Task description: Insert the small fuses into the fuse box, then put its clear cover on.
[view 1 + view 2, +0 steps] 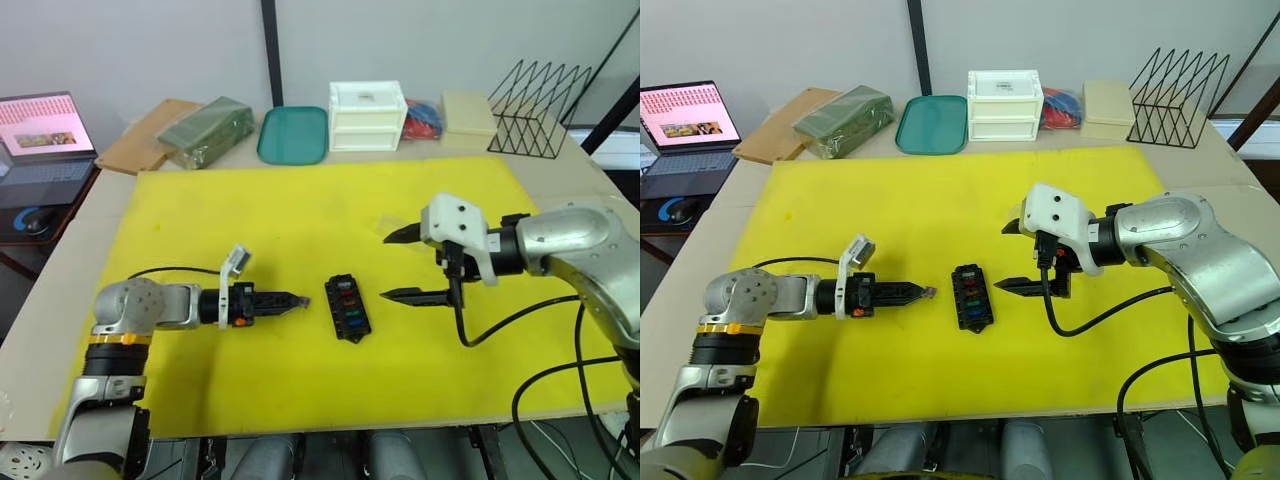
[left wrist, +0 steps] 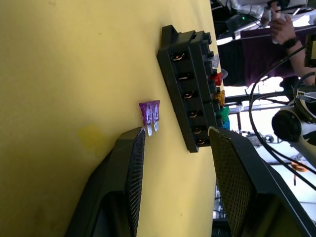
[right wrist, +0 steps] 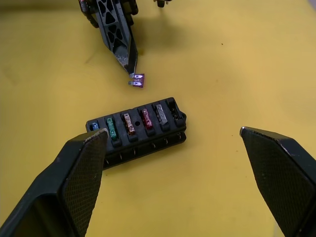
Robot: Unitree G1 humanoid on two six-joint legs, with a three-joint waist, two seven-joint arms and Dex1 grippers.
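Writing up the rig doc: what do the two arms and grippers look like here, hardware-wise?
Both arms are silver-grey metal with rounded joint housings. The left arm has an orange-gold ring at the elbow. Each wrist carries a white plastic mount; the one on the right arm is bulkier. Loose black cables run from both wrists. The left gripper and right gripper have tapered black fingers with cross-hatched inner pads.

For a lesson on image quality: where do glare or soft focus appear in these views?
Left wrist view: background beyond the mat edge is blown out bright, while the purple fuse and fuse box are crisp. Right wrist view: near fingers slightly soft.
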